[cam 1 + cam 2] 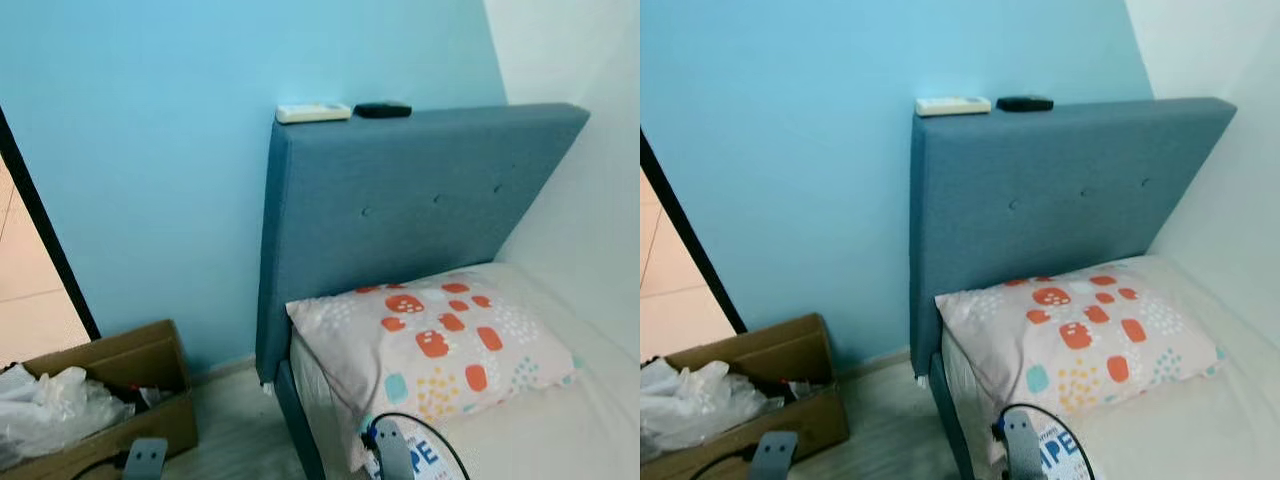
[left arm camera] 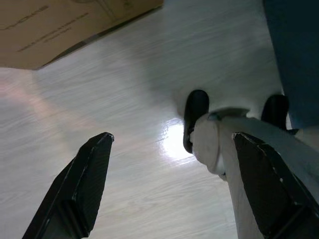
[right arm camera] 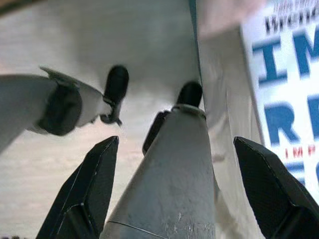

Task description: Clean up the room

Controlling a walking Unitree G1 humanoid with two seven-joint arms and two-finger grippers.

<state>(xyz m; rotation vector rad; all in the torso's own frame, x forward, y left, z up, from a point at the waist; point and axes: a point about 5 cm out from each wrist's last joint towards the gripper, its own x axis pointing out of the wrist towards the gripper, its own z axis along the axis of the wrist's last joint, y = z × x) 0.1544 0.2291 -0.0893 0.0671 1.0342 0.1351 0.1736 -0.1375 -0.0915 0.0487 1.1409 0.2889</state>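
While both arms hang low, the left gripper [image 2: 169, 194] and right gripper [image 3: 174, 194] hold their fingers apart above pale floor [image 2: 124, 89]; cardboard box [image 1: 150, 365] of crumpled plastic [image 1: 45, 405] beside bed; patterned pillow [image 1: 440, 345]; two remotes [image 1: 312, 113] atop headboard [image 1: 420, 200].

Blue headboard [image 1: 400, 210] against a light-blue wall [image 1: 150, 150]
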